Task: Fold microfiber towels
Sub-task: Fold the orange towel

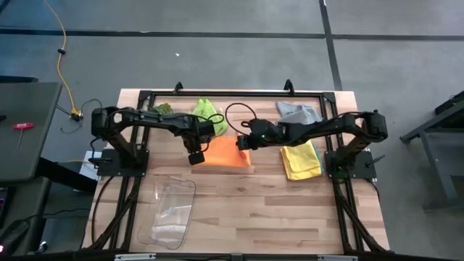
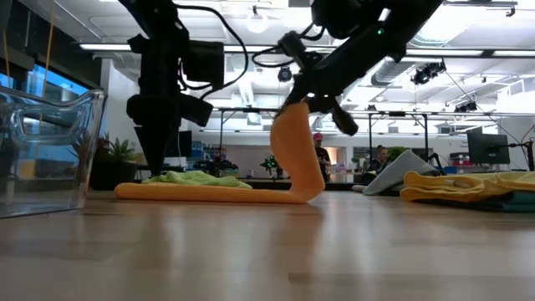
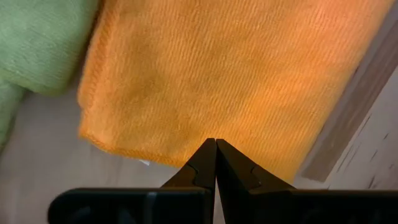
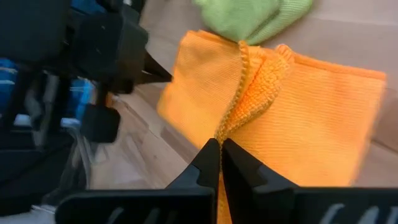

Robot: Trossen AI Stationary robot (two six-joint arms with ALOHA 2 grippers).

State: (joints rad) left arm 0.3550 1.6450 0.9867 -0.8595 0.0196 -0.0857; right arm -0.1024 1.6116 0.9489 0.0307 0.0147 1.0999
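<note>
The orange towel [image 1: 226, 154] lies at the table's middle, its left part flat on the wood and its right part raised. My right gripper [image 1: 243, 142] is shut on that raised part. My left gripper [image 1: 196, 157] points down with shut fingers at the towel's left end [image 2: 142, 191]. Behind it, the lime green towel [image 1: 206, 111] lies bunched on the table. The grey towel [image 1: 299, 112] lies at the far right. The yellow towel [image 1: 299, 160] rests on the teal one [image 1: 320, 156] on the right. My left gripper comes from above, pointing down; its shut fingertips [image 3: 216, 149] meet the orange towel close to its left edge [image 3: 155, 146], which lies flat on the table. My right gripper pinches a gathered fold at the towel's right edge [image 4: 239, 106] between its two fingers, slanting down from the table's right. That end is lifted and curves up [image 2: 294, 146] from the table, slack; the rest lies flat.
A clear plastic bin [image 1: 172, 210] stands near the front left. A small green plant [image 1: 163, 109] sits at the far left, beside the lime green towel. Bare wood stretches along the table's near side and between the orange and yellow towels.
</note>
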